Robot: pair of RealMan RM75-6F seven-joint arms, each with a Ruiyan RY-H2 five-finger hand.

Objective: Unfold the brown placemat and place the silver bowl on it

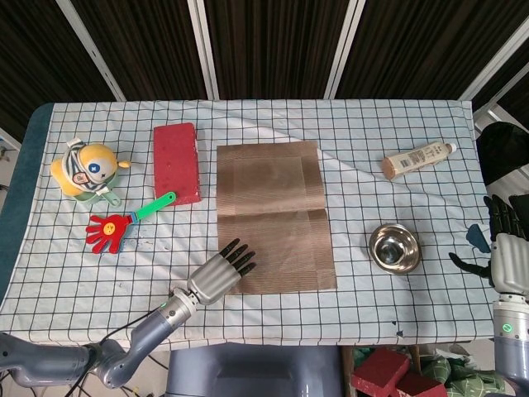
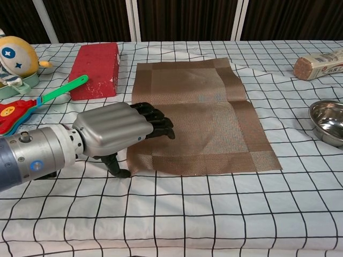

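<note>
While the checked tablecloth still shows ridges and creases across its right half, the brown placemat lies opened out at the middle of the table, a fold crease running across it, and any drag on it could bunch both cloths together. At its near left corner the left hand hovers low with dark fingers extended flat over the mat's edge and thumb hanging just off it, gripping nothing; whether the fingertips actually press the weave cannot be told. A sideways sweep from there risks skewing the mat or flipping the corner back over. Well apart to the right, the right hand hangs beyond the table edge, fingers loosely apart and empty. Between it and the mat sits the silver bowl, upright on the cloth; its smooth, shallow rim looks likely to slip from a pinch, or to skid and clip the mat's right edge if pushed rather than lifted.
</note>
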